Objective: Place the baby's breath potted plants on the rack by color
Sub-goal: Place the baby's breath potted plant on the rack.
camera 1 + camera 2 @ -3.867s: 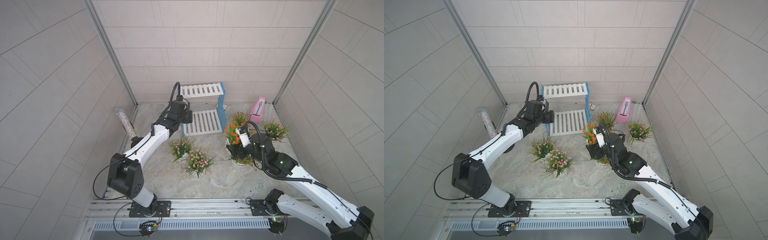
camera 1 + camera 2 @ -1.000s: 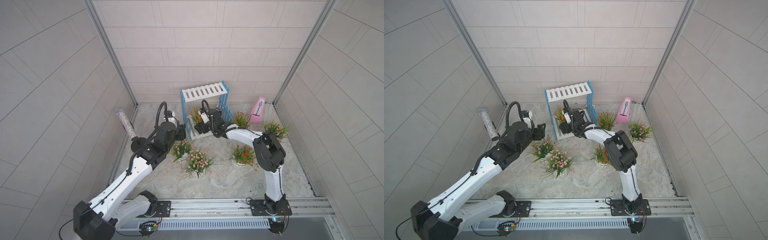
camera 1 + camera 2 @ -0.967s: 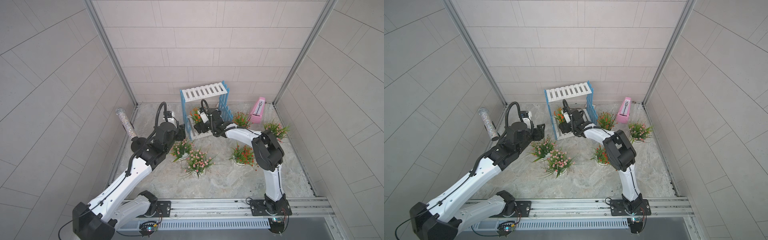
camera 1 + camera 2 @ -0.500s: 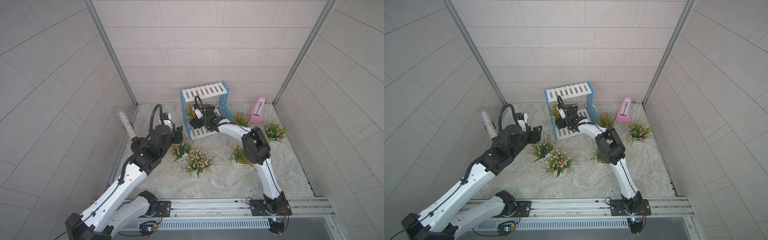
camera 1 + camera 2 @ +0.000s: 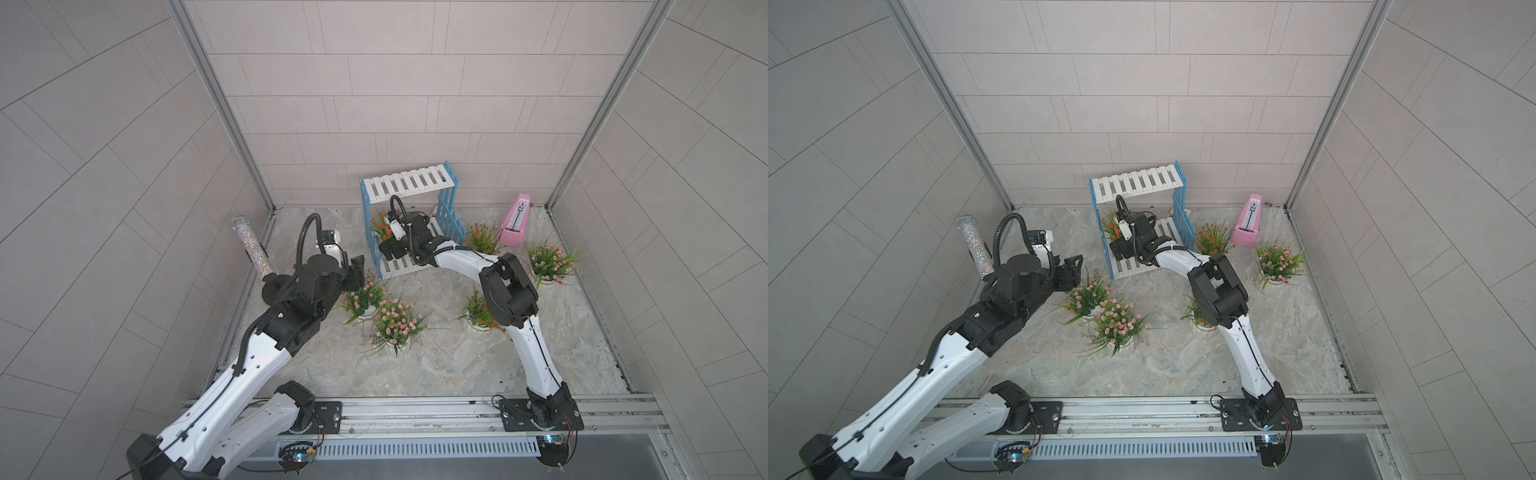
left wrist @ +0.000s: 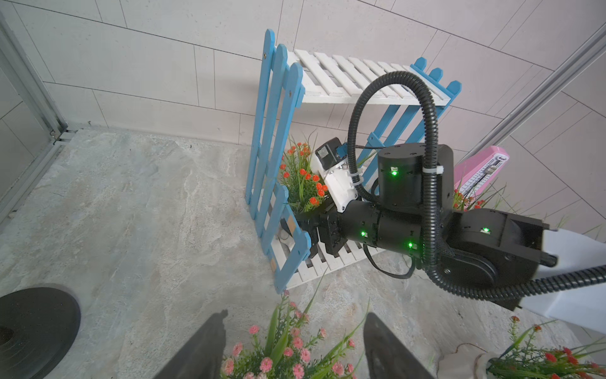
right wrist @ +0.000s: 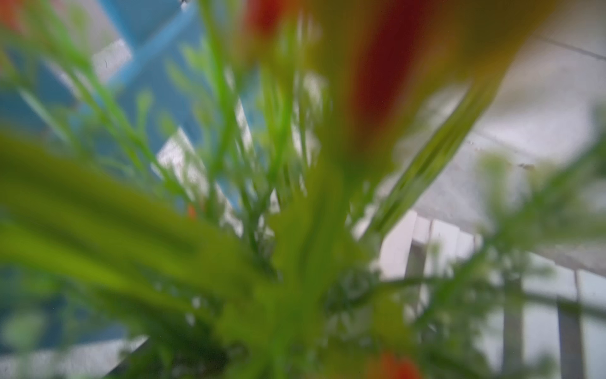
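While I supervised the cell remotely, the right gripper (image 6: 301,229) was at the lower shelf of the rack (image 5: 409,189). It was level with the base of the first orange-red plant (image 5: 380,224), which stood at that shelf's left end against the blue fence side. I could not tell whether its jaws gripped the pot: the fence hid them, and the right wrist view was blurred foliage.

The left gripper (image 6: 295,316) hung over the first pink plant (image 5: 360,296) on the marble floor just in front of the rack. Its fingers (image 6: 210,341) were spread wide and held nothing.

The other plants stood on the floor:
- The second pink plant (image 5: 395,322) was just beside the first.
- The third pink plant (image 5: 548,262) was near the right wall.
- The second orange-red plant (image 5: 482,239) was between the rack and the pink metronome (image 5: 515,220).
- The third orange-red plant (image 5: 478,309) was partly hidden by the right arm.
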Robot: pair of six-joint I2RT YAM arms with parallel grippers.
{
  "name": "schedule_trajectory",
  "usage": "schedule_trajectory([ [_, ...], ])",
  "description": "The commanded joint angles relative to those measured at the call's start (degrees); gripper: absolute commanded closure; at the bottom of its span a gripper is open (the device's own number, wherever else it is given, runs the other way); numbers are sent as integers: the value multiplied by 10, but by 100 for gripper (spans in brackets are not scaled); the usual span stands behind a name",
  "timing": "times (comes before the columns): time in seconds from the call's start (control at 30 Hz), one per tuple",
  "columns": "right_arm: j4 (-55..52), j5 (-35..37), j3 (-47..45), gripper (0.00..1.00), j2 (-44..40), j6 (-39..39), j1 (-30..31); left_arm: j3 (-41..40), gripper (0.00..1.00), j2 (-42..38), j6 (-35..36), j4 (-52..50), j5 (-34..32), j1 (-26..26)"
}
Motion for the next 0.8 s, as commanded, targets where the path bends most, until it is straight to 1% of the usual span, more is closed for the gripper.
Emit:
schedule_trajectory([
  [0.0,37,2,-41,1,-64,-22,-2,-3,29,-6,-9,16,0,1],
  [0.13,48,-16,-95,1,-115,-14,-7,-7,29,-10,-8,18,-5,1],
  [0.27,46,-48,-181,1,-199,-9,-10,-10,28,-10,-9,19,-5,0],
  [0.4,-34,-51,-245,0,-296,-4,-15,-16,28,2,-14,20,-7,1],
  [0.53,-97,-63,-309,2,-393,7,-23,-25,28,18,-25,20,-10,0],
  [0.67,-120,-42,-373,2,-510,26,-34,-35,28,33,-36,19,-13,1],
  [0.77,-151,6,-398,1,-587,41,-55,-44,28,41,-45,29,-11,0],
])
